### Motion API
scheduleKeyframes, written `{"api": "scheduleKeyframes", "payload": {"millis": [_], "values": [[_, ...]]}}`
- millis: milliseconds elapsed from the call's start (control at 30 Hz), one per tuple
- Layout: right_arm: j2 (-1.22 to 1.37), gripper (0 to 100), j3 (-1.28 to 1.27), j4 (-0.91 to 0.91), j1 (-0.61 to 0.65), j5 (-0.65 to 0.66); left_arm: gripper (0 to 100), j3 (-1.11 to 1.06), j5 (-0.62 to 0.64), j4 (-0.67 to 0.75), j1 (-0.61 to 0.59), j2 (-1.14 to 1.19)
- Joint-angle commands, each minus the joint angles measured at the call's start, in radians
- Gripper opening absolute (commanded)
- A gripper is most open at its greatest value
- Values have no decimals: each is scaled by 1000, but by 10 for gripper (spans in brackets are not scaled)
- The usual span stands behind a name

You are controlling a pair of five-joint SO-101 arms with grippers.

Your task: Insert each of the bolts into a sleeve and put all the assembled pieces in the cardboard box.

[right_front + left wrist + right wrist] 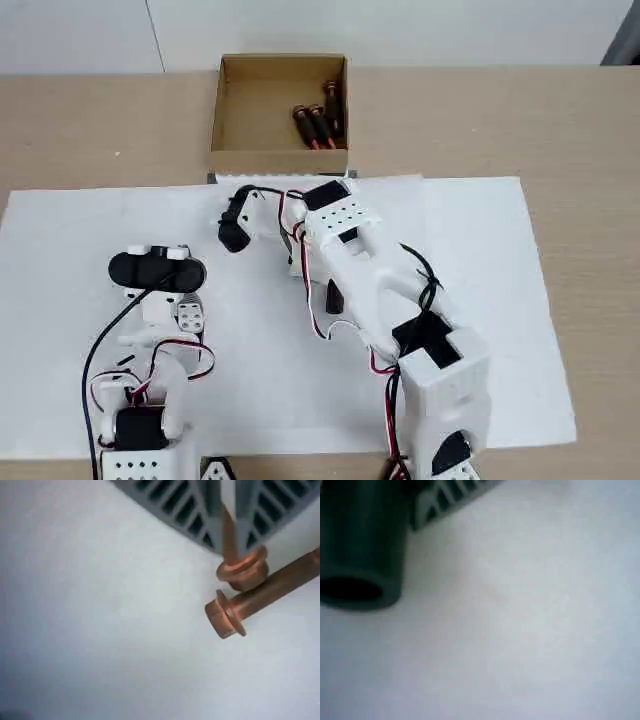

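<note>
There are one cardboard box (280,160), three assembled pieces (318,125), two bolts (235,607) and two sleeves (360,555).

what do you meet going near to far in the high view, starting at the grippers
one arm's gripper → the other arm's gripper → near wall of the cardboard box → assembled pieces inside it

We see a dark hollow cylindrical sleeve (357,545) held against our grey ribbed gripper finger (451,495), white paper (530,630) beneath.
</note>
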State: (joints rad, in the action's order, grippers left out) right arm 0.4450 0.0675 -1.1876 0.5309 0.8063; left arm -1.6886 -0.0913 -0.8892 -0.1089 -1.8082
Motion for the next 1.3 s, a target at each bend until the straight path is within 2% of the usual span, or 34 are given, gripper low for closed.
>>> {"api": "scheduleKeyframes", "payload": {"millis": [0,200,700,867,1000,1133,1267], "values": [[25,3,37,13,19,9,8,7,-3,-5,-5,-6],[24,6,101,-81,22,-6,8,7,-3,-5,-5,-6],[24,4,580,-522,19,-305,8,7,-3,-5,-5,-6],[-53,4,585,-539,15,-410,8,7,-3,-2,-3,-6],[-143,4,578,-544,15,-428,8,7,-3,-2,-3,-6],[-234,4,473,-549,7,-431,8,7,-3,-5,-3,-6],[-374,4,324,-545,-19,-500,8,7,-5,-5,-3,-6]]}}
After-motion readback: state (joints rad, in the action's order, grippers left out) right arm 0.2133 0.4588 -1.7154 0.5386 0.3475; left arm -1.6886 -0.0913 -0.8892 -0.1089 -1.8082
